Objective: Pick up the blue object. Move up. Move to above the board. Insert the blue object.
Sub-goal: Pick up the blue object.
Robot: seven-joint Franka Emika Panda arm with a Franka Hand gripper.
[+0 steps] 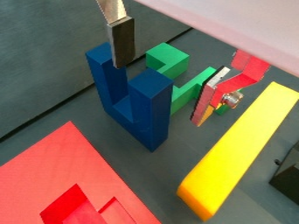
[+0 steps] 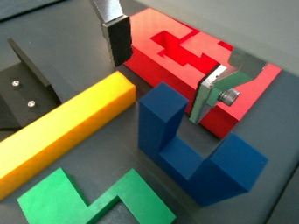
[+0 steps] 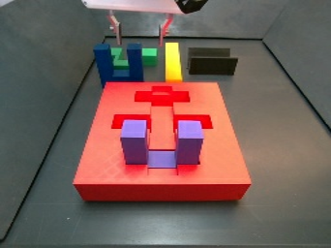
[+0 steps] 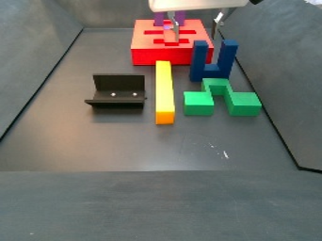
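Observation:
The blue object (image 1: 131, 103) is a dark blue U-shaped block standing prongs-up on the floor, just past the far end of the board (image 3: 116, 170). It shows in both side views (image 3: 116, 64) (image 4: 214, 60) and in a wrist view (image 2: 193, 149). My gripper (image 1: 165, 87) is open and empty, hovering just above the blue object with its fingers (image 1: 121, 42) spread to either side. It shows in the wrist view (image 2: 160, 89) and high up in both side views (image 3: 141, 27) (image 4: 198, 23). The red board has a cross-shaped recess (image 3: 162, 95).
A purple U-shaped block (image 3: 162, 145) sits in the board's near recess. A green block (image 4: 224, 97) and a long yellow bar (image 4: 164, 89) lie beside the blue object. The fixture (image 4: 117, 91) stands beside the yellow bar. Dark walls ring the floor.

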